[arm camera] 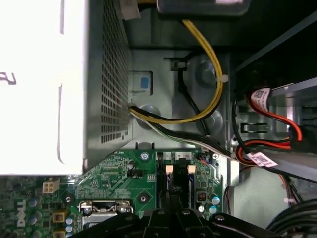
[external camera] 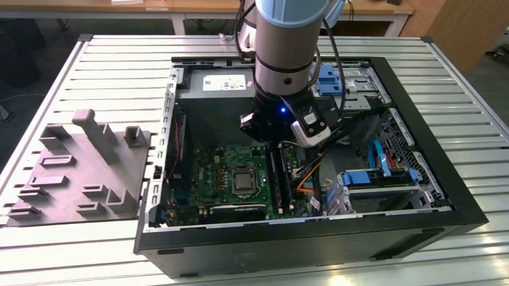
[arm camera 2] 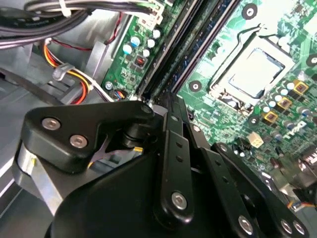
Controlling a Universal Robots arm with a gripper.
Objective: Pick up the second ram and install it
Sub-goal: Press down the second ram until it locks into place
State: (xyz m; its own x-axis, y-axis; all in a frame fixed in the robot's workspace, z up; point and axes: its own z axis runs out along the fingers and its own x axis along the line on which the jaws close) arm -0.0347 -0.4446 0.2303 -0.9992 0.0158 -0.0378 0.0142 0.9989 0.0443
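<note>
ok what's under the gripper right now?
Under the gripper are the long black RAM slots on the green motherboard, beside the CPU socket. The linkage covers the near slot ends, so a seated stick can't be confirmed.

- The exterior view looks steeply down from above and in front of the open computer case [external camera: 413,196], far enough to take in the slatted table [external camera: 95,53] and grey tray [external camera: 80,173].
- The first wrist view sits close inside the case, looking along the motherboard [arm camera: 114,173] toward the power supply [arm camera: 74,84].
- The second wrist view looks closely past the gripper linkage [arm camera 2: 173,163] onto the motherboard [arm camera 2: 277,114].
- All three views share the processor socket [external camera: 241,179] [arm camera 2: 257,69] [arm camera: 104,210].
</note>
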